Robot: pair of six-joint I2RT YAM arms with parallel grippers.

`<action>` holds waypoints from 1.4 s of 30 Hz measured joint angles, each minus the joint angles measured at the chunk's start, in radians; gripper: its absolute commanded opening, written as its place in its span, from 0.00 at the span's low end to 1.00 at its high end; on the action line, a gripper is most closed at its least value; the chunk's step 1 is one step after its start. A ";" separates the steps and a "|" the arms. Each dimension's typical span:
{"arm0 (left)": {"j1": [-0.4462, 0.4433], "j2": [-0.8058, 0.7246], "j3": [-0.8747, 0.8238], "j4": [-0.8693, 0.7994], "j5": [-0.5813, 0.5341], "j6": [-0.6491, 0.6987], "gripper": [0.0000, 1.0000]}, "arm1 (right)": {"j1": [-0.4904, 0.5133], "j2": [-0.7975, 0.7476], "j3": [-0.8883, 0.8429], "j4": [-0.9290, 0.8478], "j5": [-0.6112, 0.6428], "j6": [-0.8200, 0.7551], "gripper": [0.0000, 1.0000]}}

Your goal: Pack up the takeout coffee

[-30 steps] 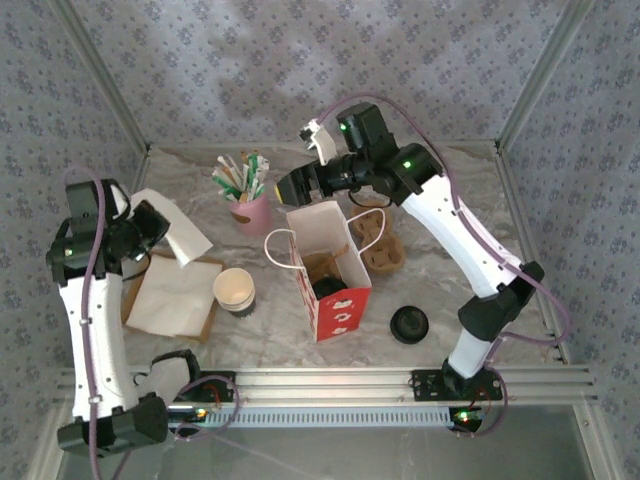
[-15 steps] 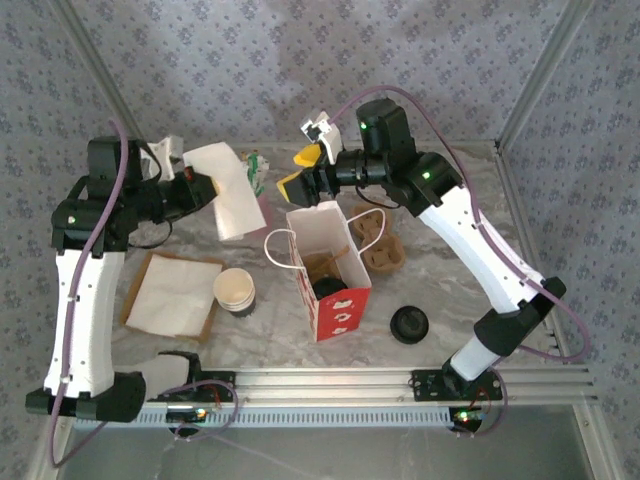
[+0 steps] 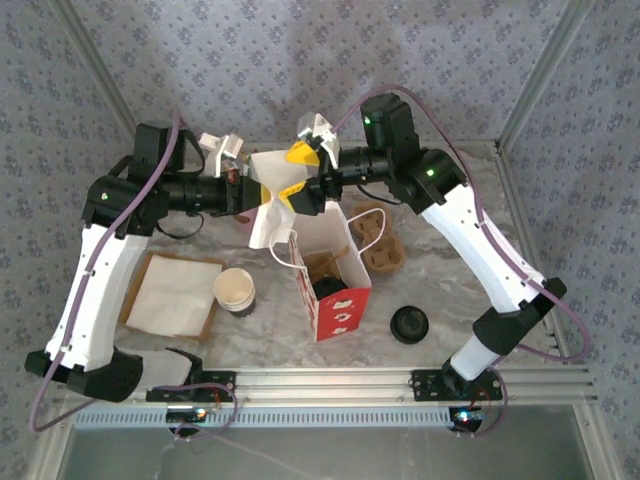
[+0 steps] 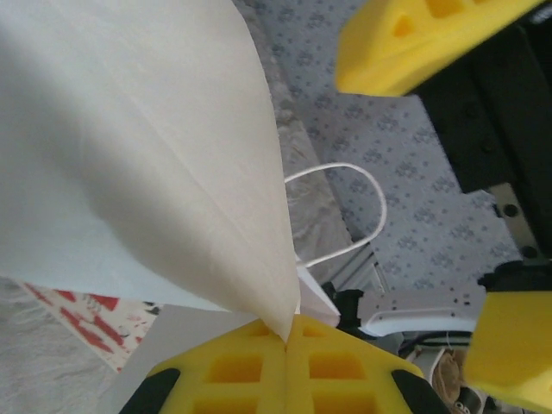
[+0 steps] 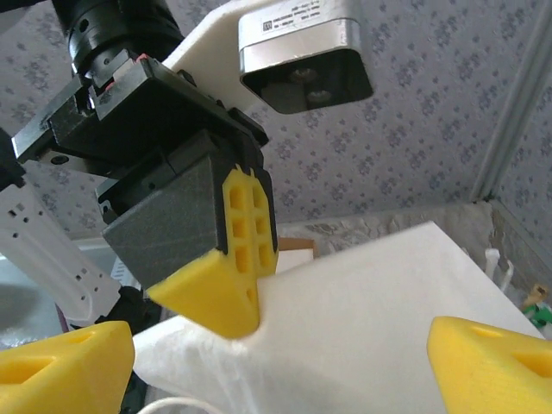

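One napkin [image 3: 268,215] pinched tight in the left gripper [image 4: 285,349] at the one bag's [image 3: 330,270] far rim; right gripper [image 3: 295,175] gapes astride it. One cup [image 3: 234,290] left of the bag, one lid [image 3: 409,323] right, both with room around them.

Our left arm [image 3: 95,270] and right arm [image 3: 480,250]: white shells, black joints. Purple cables [image 3: 584,335] loop alongside each. Green lights [image 3: 432,172] on the right one. Finger pads [image 5: 233,259]: yellow foam w/ square holes.
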 measured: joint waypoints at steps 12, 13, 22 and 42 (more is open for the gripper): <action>-0.022 0.028 0.105 0.008 0.074 0.002 0.00 | 0.025 0.074 0.071 -0.100 -0.070 -0.067 0.79; -0.022 0.032 0.111 0.012 0.076 0.002 0.00 | 0.029 0.076 0.072 -0.109 -0.077 -0.071 0.77; -0.022 0.043 0.134 0.057 0.099 0.002 0.00 | 0.056 0.077 0.086 -0.168 -0.120 -0.092 0.34; -0.008 -0.052 0.050 0.081 -0.264 -0.005 0.99 | 0.133 -0.123 -0.068 -0.244 0.417 0.110 0.00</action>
